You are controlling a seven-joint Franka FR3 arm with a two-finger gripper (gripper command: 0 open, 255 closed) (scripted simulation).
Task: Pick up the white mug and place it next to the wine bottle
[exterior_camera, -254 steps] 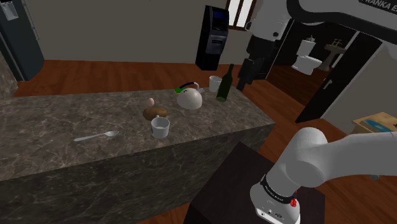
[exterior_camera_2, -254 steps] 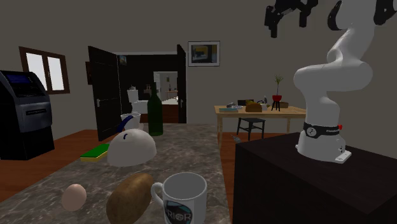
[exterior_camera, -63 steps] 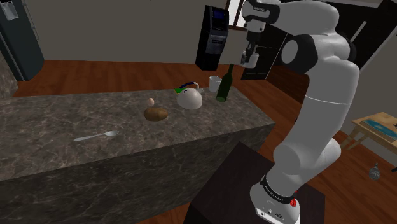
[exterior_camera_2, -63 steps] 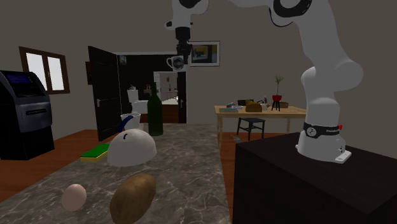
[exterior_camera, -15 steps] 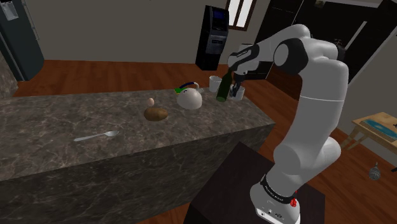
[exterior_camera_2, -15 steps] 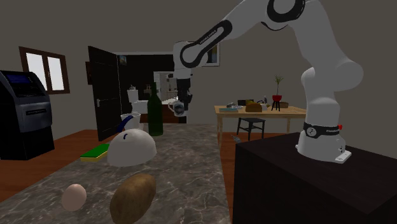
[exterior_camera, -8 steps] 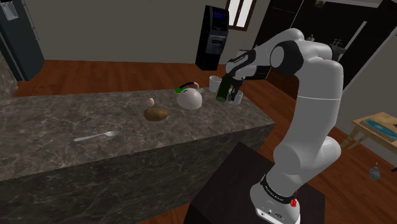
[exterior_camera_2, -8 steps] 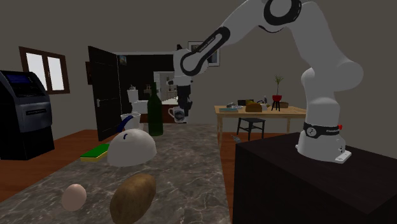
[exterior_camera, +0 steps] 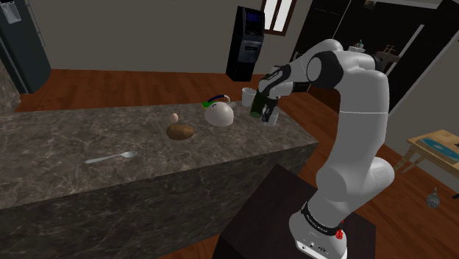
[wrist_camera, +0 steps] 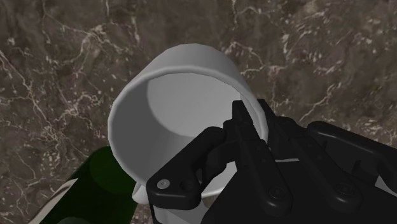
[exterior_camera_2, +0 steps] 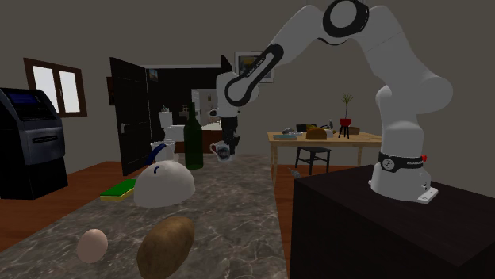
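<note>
My gripper [exterior_camera: 269,110] is shut on the rim of a white mug [exterior_camera: 273,116], which it holds low over the dark marble counter [exterior_camera: 110,132], right beside the green wine bottle [exterior_camera: 257,103]. In the second exterior view the mug [exterior_camera_2: 222,152] hangs under the gripper [exterior_camera_2: 225,144], just off the bottle [exterior_camera_2: 193,139]; I cannot tell whether it touches the counter. In the wrist view the fingers [wrist_camera: 210,149] clasp the mug [wrist_camera: 184,108] wall, one inside and one outside, with the bottle [wrist_camera: 95,184] close by.
A second white cup [exterior_camera: 248,96] stands behind the bottle. A white dome-shaped object [exterior_camera: 219,113], an egg [exterior_camera: 174,118], a potato [exterior_camera: 180,132] and a spoon [exterior_camera: 110,157] lie along the counter. The counter's end edge [exterior_camera: 298,136] is near the mug.
The gripper has come down only a little with the mug and shifted slightly towards the bottle, still low beside the bottle. The grip is unchanged.
</note>
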